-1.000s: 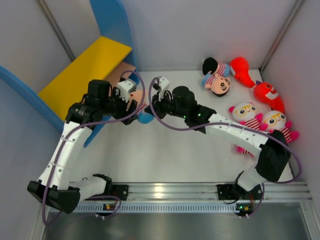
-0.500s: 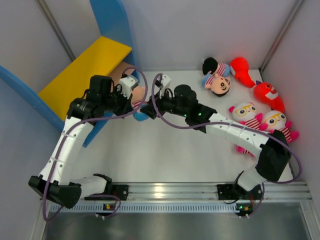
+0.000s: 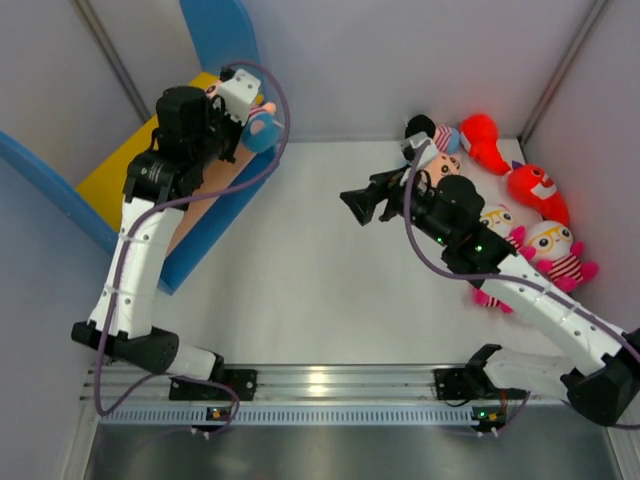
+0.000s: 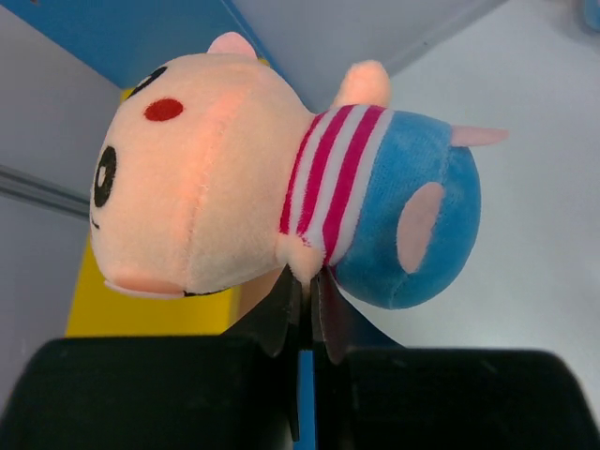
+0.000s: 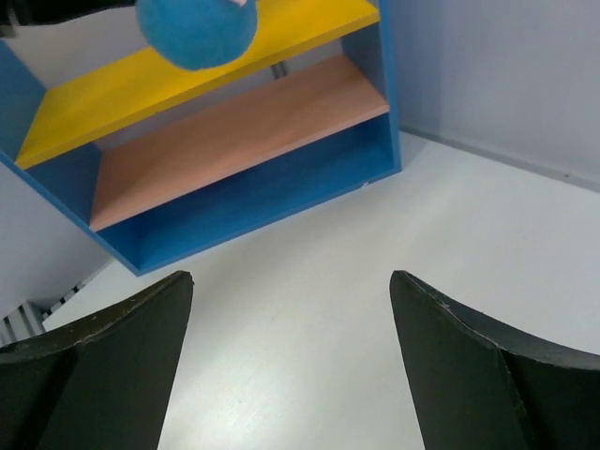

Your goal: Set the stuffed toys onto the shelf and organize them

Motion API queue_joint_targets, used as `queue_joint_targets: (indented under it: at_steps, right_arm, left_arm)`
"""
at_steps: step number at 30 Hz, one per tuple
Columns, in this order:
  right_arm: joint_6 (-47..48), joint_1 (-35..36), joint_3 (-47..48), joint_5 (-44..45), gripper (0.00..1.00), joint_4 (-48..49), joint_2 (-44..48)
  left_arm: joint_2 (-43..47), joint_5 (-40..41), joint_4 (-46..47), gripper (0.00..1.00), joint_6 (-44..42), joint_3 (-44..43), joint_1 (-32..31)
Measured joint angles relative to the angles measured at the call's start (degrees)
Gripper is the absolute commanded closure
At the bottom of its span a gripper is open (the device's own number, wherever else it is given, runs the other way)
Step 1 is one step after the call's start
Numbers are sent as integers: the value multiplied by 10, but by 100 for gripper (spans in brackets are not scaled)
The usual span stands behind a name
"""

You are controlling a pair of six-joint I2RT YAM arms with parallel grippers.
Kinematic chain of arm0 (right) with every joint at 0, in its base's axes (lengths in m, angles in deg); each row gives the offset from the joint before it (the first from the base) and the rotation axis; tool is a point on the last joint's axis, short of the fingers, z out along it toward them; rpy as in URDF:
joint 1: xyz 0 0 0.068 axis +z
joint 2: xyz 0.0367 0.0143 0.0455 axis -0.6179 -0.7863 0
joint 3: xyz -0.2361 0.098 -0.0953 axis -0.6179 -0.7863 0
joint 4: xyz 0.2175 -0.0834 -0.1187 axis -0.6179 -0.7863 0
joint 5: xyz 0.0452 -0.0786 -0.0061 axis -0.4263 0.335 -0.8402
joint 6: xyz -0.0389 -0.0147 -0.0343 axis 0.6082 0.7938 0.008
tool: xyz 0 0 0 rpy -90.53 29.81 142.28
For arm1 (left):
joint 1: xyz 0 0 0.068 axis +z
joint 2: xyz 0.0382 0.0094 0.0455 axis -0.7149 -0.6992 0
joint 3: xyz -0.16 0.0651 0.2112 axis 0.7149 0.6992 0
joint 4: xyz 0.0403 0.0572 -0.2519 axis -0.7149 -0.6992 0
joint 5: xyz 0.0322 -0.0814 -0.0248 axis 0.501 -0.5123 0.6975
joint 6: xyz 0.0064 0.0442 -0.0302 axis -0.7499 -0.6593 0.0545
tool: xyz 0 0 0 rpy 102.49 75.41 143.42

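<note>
Left wrist view shows the left gripper (image 4: 305, 281) pinched together on a small peach limb of the doll (image 4: 281, 197), which lies just above the fingers. Its face, pink stripes and blue pants are clear there. The top external view shows its blue end and some of its stripes beside that gripper, over the shelf (image 3: 110, 175).

In the right wrist view the right gripper (image 5: 291, 281) stands wide apart above the white bench (image 5: 309, 375). The shelf is ahead of it, and the doll is cut off by the top edge.

Behind this gripper lie a second doll (image 3: 437, 152), red creatures (image 3: 535, 190) and owls (image 3: 555, 240), partly hidden by the arm. A white mark on one red creature is too small to read
</note>
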Motion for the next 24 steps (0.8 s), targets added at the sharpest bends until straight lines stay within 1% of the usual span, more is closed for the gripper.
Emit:
queue_joint_targets:
  at_steps: [3, 6, 8, 12, 14, 18, 22, 24]
  right_arm:
    - [5, -23, -39, 9, 14, -2, 66]
    - [18, -32, -69, 10, 11, -4, 105]
    - [29, -34, -83, 10, 11, -6, 120]
    - [45, -35, -101, 7, 10, -9, 131]
    - [49, -36, -112, 7, 9, -9, 134]
    - [51, -48, -128, 7, 9, -18, 134]
    - [49, -77, -140, 3, 7, -18, 136]
    - [48, -82, -156, 2, 7, -12, 140]
  left_arm:
    - [-57, 17, 38, 100, -25, -43, 17]
    - [-139, 12, 58, 100, -40, -111, 51]
    - [-199, 10, 67, 100, -43, -163, 76]
    - [-296, 13, 79, 99, -41, -238, 114]
    - [-326, 14, 85, 99, -40, -249, 126]
    - [-359, 13, 87, 99, -42, -253, 134]
    - [-374, -7, 102, 97, -45, -255, 143]
    - [-375, -22, 111, 94, -48, -255, 153]
